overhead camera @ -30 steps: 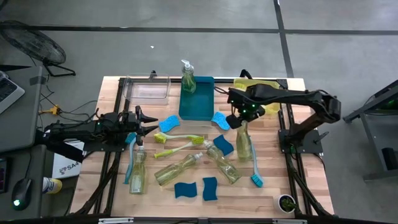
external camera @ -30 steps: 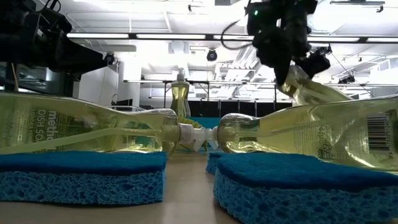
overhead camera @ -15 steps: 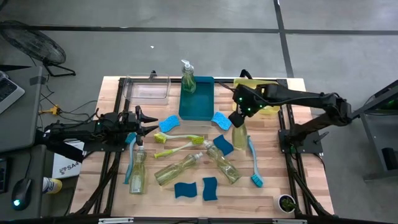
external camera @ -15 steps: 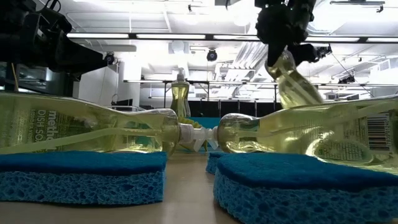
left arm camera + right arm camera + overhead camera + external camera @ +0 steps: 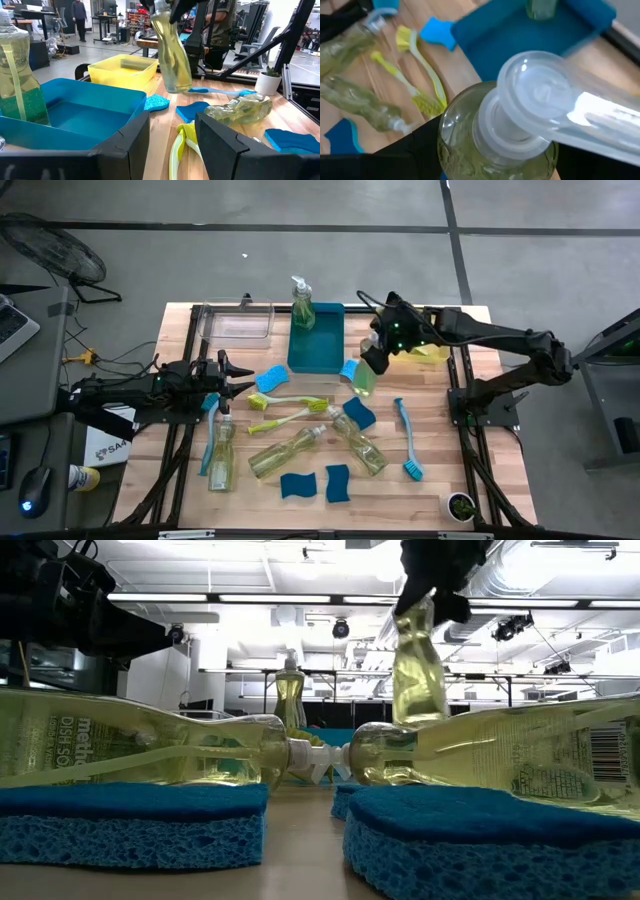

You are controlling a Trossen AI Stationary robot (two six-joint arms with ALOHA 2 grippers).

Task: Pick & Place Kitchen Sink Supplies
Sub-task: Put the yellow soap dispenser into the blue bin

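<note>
Transport is the step: right gripper (image 5: 376,352) grips a soap bottle (image 5: 365,376) by its neck, aloft just beside the teal bin (image 5: 318,345), so lowering it upright inside comes next, while left gripper (image 5: 236,376) waits half-open.

Right gripper (image 5: 377,352) has a finger in front of lifted soap bottle (image 5: 365,375) neck in high view; cut off at 12 o'clock in low view. Left gripper (image 5: 238,377) finger gap plain to see. Sponge (image 5: 130,825) cropped at 9 o'clock. Bottle label (image 5: 50,735) partly cut off.
</note>
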